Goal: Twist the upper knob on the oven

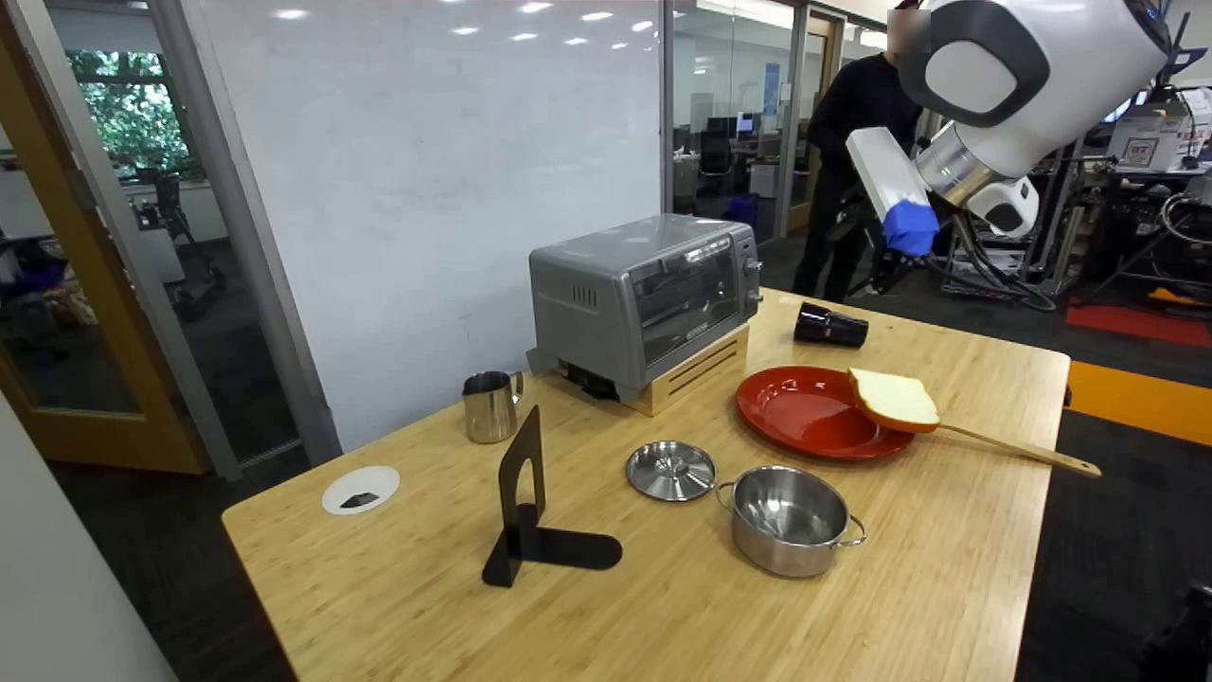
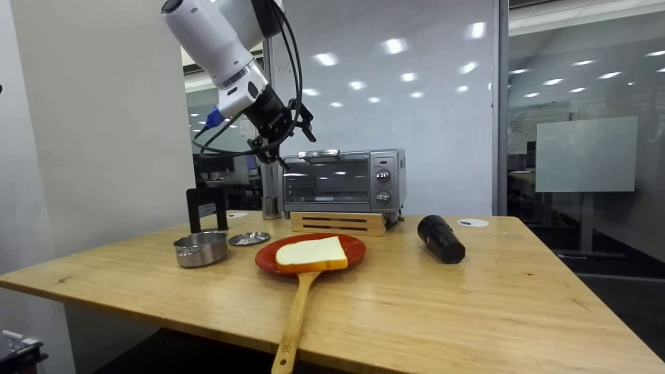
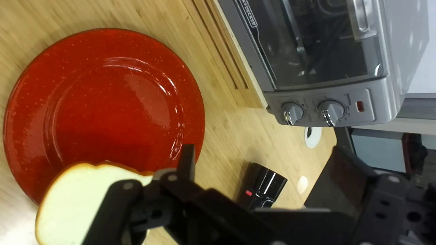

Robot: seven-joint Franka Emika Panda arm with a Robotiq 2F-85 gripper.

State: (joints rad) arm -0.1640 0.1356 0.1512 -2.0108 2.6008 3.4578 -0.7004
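The oven [image 2: 345, 182] rests on a slatted stand [image 2: 337, 222], set along the edge of the counter [image 1: 398, 606] nearest the whiteboard [image 1: 426, 189] and facing the opposite edge. The upper knob [image 2: 383, 175], above the lower knob [image 2: 383, 197], sits at one end of the oven's face. The gripper [image 2: 298, 150], shown in an exterior view, hangs higher than the counter and well apart from both knobs; its jaws stand wide apart, with only air between them. Before the oven lies the plate [image 3: 109, 92], its rim overlapped by the bread [image 3: 83, 200]; from under the bread a wooden handle [image 2: 296, 322] projects beyond the counter's edge opposite the whiteboard. The cup [image 1: 830, 326] lies on its side, off the oven's knob end. The pitcher [image 1: 490, 415] stands upright near the whiteboard edge, close to the oven's other end. Across the plate from the cup are the lid [image 1: 671, 472], lying flat, the pot [image 1: 788, 551], upright just beside it, and the bookend [image 1: 526, 542].
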